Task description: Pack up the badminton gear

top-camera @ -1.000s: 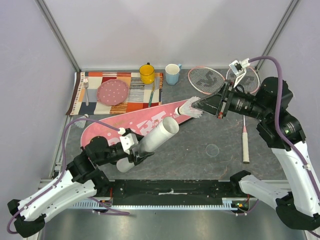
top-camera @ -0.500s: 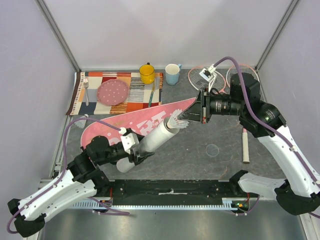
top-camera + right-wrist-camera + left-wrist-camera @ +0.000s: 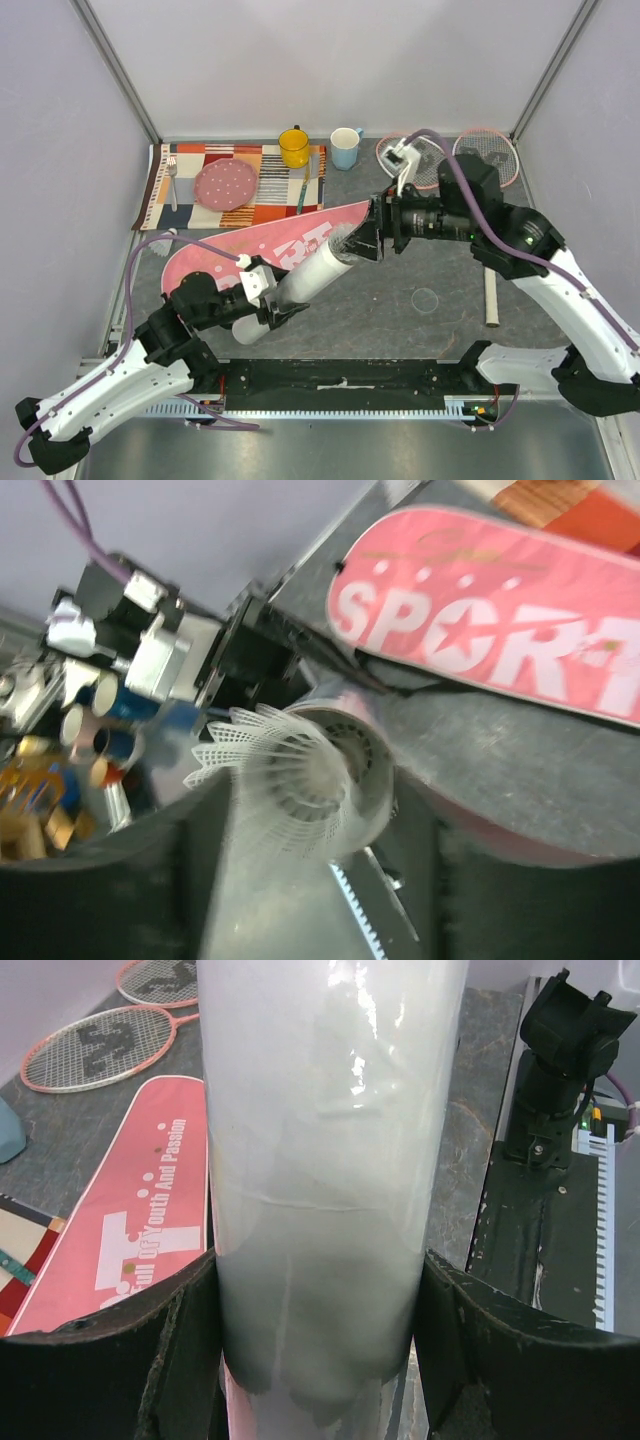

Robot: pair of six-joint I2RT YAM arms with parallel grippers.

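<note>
The left gripper (image 3: 274,300) was clamped on the lower part of the long white tube (image 3: 318,270). At the tube's mouth a white shuttlecock (image 3: 290,770) sat half inside, between the right gripper's (image 3: 368,238) parted jaws. Its skirt looked light and easily crushed, so the cork end seemed the safer hold.
</note>
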